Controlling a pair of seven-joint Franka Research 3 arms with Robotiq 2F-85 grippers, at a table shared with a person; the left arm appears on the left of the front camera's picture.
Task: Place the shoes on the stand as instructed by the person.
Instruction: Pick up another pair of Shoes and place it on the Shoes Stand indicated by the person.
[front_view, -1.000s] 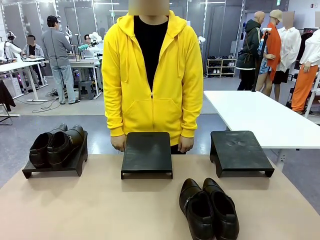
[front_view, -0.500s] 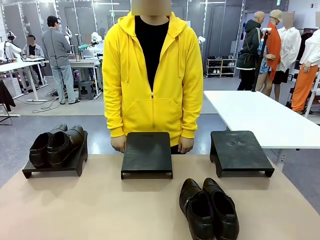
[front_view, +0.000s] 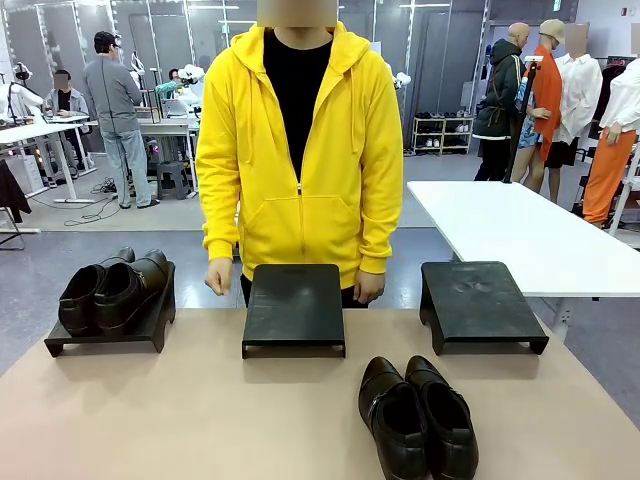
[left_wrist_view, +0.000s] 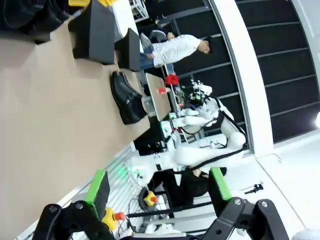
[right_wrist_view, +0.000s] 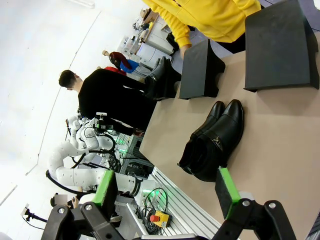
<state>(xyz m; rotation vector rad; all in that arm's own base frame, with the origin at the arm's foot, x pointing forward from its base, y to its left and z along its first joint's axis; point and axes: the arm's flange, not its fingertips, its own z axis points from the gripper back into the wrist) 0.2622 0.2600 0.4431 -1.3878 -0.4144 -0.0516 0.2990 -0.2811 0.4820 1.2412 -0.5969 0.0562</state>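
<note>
Black shoes: unplaced; cue awaited from person.
Left gripper, right gripper: fingers held apart, empty.
Next: grasp required once a bare stand was indicated.

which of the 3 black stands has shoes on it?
The stand at the robot's left: a dark pair sits on it. The middle stand and right stand are bare; the other pair lies on the table.

You lose the near ends of the black pair below the front view's bottom edge, and the middle stand hides the person's legs. In your left wrist view, the black pair on the stand is cut off at the top corner.
</note>
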